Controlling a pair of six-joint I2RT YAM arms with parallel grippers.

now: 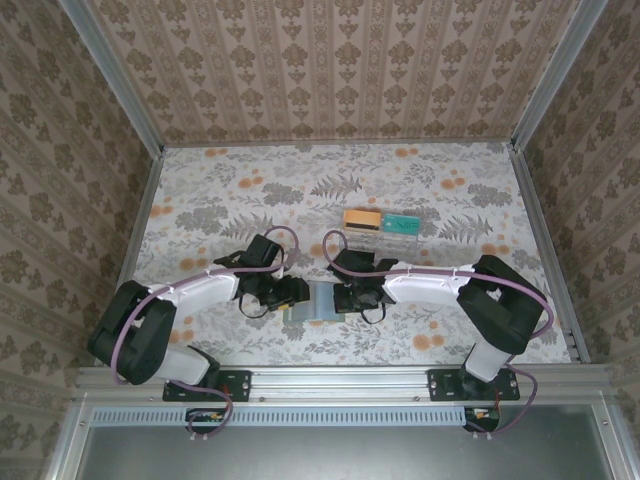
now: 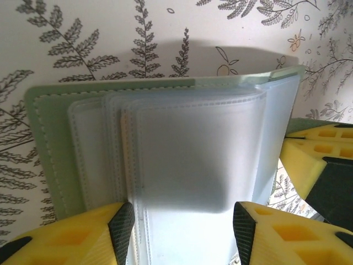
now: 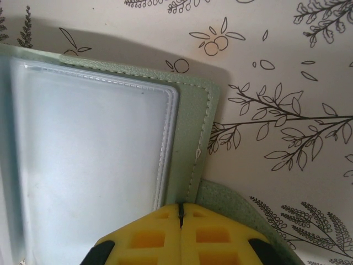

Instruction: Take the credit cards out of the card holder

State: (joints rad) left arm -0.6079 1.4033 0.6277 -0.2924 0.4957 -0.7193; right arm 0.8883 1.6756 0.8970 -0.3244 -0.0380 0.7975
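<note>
Low and folded at the elbow, left arm reaching in toward centre. Half spread, left gripper (image 2: 182,234) straddling the clear sleeves (image 2: 187,154) of the card holder (image 2: 52,143); no firm nip visible. Holder lying open on the table (image 1: 200,200) between both grippers. Sleeves apparently not yet empty: best to fan each slowly, tips shallow, cover pinned flat. Closed tight, right gripper (image 3: 180,223) bearing on cover edge, right arm mirrored and bent low. Beyond, credit cards, tan (image 1: 361,218) and teal (image 1: 402,226), side by side, well apart from holder.

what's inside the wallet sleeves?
Frosted sleeves of the open wallet look mostly blank, a thin tan-orange card edge showing through. Their near ends are hidden behind the left pincer and right pincer.
</note>
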